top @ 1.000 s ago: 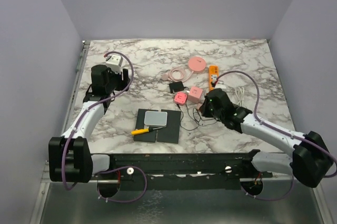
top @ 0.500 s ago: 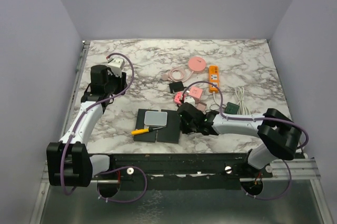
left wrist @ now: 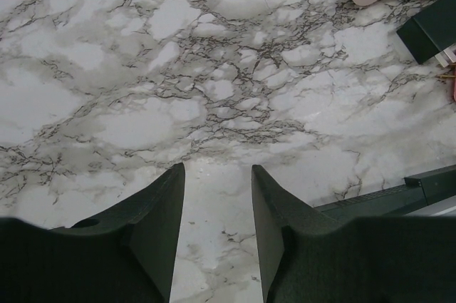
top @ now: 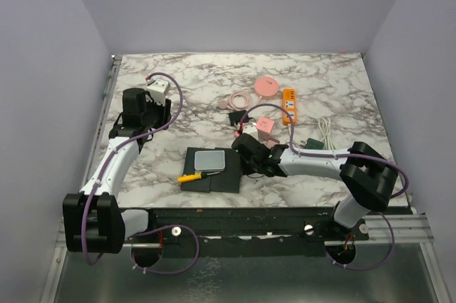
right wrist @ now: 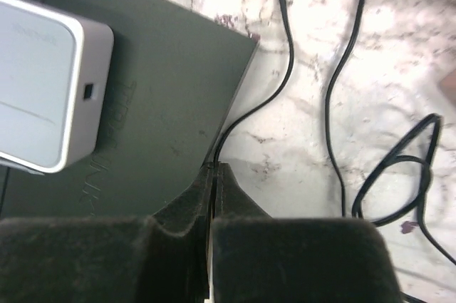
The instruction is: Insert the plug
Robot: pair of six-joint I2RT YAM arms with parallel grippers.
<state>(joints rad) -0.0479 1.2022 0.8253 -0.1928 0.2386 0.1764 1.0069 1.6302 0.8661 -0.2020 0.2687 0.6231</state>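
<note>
While our left gripper (left wrist: 217, 178) is hovering half-open, empty, our right gripper (right wrist: 214, 171), newly swung leftward, is pinching the black cable (right wrist: 290, 50).

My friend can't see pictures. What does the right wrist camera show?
The right gripper is shut on a thin black cable at the edge of a flat black mat. A white square box with a small port sits on the mat at left, and more cable loops over the grey-veined marble table.
</note>
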